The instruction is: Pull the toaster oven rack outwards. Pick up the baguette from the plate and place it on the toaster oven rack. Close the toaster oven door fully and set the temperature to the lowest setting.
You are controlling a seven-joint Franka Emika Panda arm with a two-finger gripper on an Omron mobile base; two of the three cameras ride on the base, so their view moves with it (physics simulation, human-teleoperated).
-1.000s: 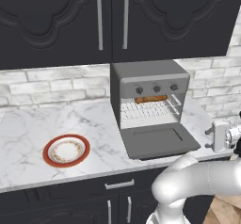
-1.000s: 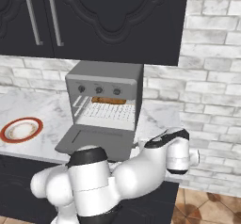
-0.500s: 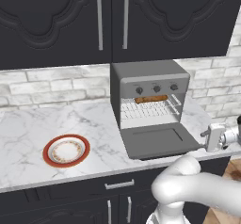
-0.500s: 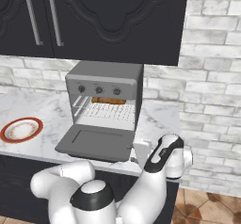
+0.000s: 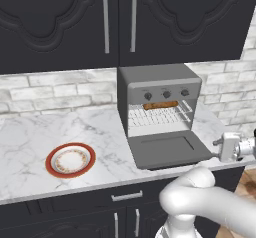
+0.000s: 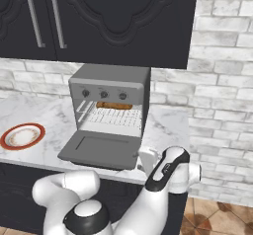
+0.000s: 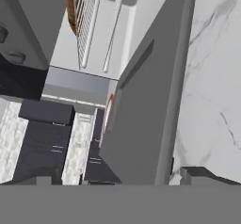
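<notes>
The grey toaster oven (image 5: pixel 159 77) stands on the counter with its door (image 5: pixel 167 149) dropped flat and open. The baguette (image 5: pixel 160 105) lies across the back of the wire rack (image 5: pixel 157 116) inside the oven. Left of the oven, the red-rimmed plate (image 5: pixel 70 159) is bare. My gripper (image 5: pixel 220 144) hangs open at the door's right front corner, level with the panel. In the hand view the door (image 7: pixel 150 91) runs edge-on between my fingertips (image 7: pixel 200 173), with the rack (image 7: pixel 84 20) and the baguette (image 7: pixel 70 2) beyond. From the right base, the gripper (image 6: pixel 143 159) sits beside the door (image 6: pixel 101 150).
Three knobs (image 5: pixel 166 94) sit in a row above the oven's opening. Dark wall cabinets (image 5: pixel 120 22) hang over the marble counter (image 5: pixel 30 142), and a brick wall (image 6: pixel 222 81) closes the right side. Dark drawers (image 5: pixel 125 197) run below the counter's edge.
My arm has folded down lower in front of the counter, and the hand has edged closer to the door's right corner. The jaws stay open. Oven, baguette and plate have not moved.
</notes>
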